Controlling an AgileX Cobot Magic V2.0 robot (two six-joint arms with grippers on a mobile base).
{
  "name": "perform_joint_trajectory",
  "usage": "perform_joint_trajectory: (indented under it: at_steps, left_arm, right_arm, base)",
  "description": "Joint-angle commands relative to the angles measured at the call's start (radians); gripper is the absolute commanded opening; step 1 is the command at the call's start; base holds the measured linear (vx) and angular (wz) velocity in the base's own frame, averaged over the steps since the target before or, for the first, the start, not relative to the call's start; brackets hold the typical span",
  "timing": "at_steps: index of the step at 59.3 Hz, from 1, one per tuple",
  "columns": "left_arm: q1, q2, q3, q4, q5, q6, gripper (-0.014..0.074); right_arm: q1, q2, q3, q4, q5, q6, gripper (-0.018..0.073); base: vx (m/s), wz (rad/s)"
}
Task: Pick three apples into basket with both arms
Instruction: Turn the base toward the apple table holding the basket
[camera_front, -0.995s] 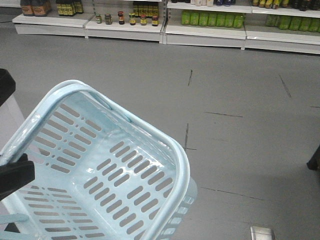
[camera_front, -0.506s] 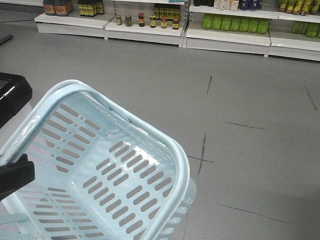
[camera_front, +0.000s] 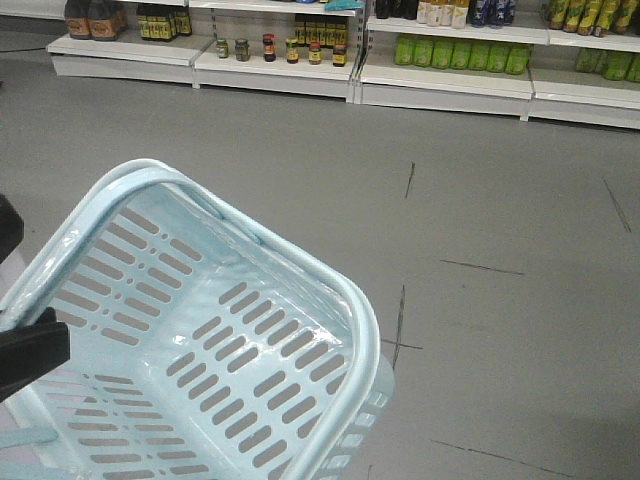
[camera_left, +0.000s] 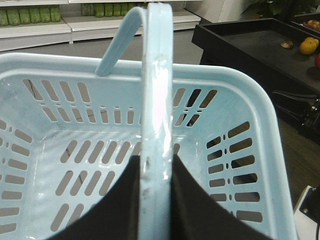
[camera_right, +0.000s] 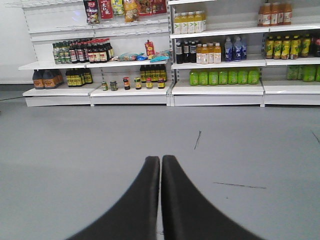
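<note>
One pale blue basket (camera_front: 365, 330) fills the left and centre of the front view, tilted, its slotted floor bare with no fruit inside. From the left wrist, the left claw (camera_left: 157, 167) is clamped on the basket's thin hoop handle (camera_left: 157, 75), one dark finger on each side of it, so the basket hangs from that arm. Right of the basket in that view is a black tabletop (camera_left: 250, 45) carrying an orange fruit (camera_left: 309, 45). A red sliver at the frame's edge may be one of the apples, but too little shows to tell. No apple is clearly visible anywhere. Further right, the right claw (camera_right: 160, 165) has its two fingers pressed together with nothing between them, pointing over grey floor (camera_right: 75, 150) toward store shelves (camera_right: 215, 87) of bottles. The basket looks light and stiff, likely to swing on its handle. Apples would probably be firm, smooth and a little slippery, and they bruise, so each is best gripped across its widest part and lowered in, not dropped
</note>
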Motion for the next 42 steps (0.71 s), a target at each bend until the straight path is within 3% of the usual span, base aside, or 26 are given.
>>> perform_joint_trajectory:
  at_steps: [1, 42]
  left_arm:
    - [-0.006, 0.001, -0.029, -0.047, -0.089, -0.004, -0.0006]
    - [-0.006, 0.001, -0.029, -0.047, -0.089, -0.004, -0.0006]
  right_arm:
    - [-0.006, 0.012, 0.005, -0.013, -0.078, -0.011, -0.0005]
    - [-0.006, 0.012, 0.005, -0.013, -0.078, -0.011, -0.0005]
  base:
    - [0.21, -0.11]
    - [0.22, -0.13]
